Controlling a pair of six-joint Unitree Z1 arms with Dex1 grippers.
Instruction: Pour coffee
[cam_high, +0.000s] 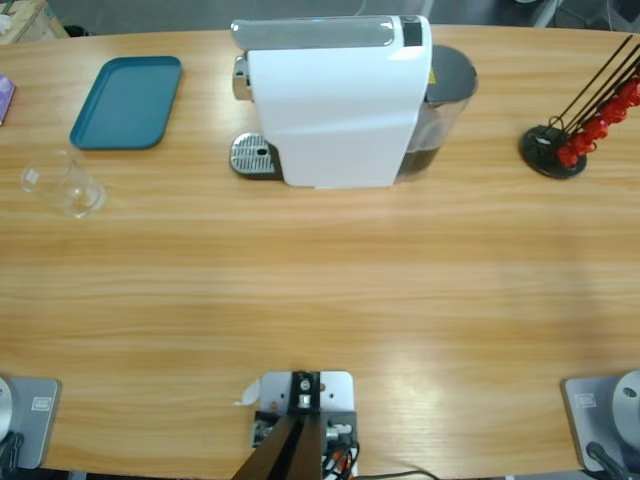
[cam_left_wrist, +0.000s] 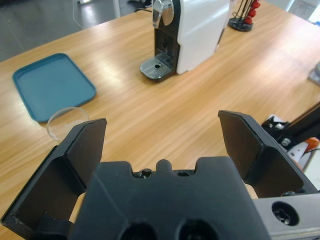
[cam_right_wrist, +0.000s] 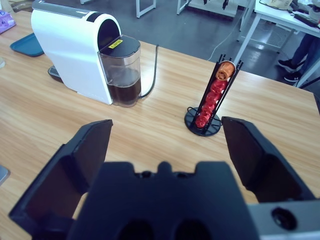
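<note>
Wood-grained and pale, the long tabletop (cam_high: 320, 290) carried a white coffee machine (cam_high: 335, 105) at its far middle, its perforated metal drip tray (cam_high: 252, 155) jutting out toward the side where a teal tray (cam_high: 127, 101) lay flat. Near that tray, but apart from it, stood a small clear glass (cam_high: 65, 184); no dark liquid could be made out in it, and the coffee itself could not be seen anywhere in the three views. At the back of the machine sat a smoky translucent tank (cam_right_wrist: 121, 75) with a dark lid bearing a yellow label, and a black cable trailed away behind it. Well off to the other side of the machine stood a black wire capsule rack (cam_high: 575, 125), stacked with red capsules (cam_right_wrist: 207, 102) and one orange one at the top. The left tool (cam_left_wrist: 160, 145) hung above the bare wood with its two black jaws spread wide, nothing between them; beyond them in the left wrist view lay the glass rim, the teal tray and the front of the machine. The right tool (cam_right_wrist: 167, 150) likewise had its jaws wide apart and empty, looking toward the tank and the capsule rack, neither of which it touched.
</note>
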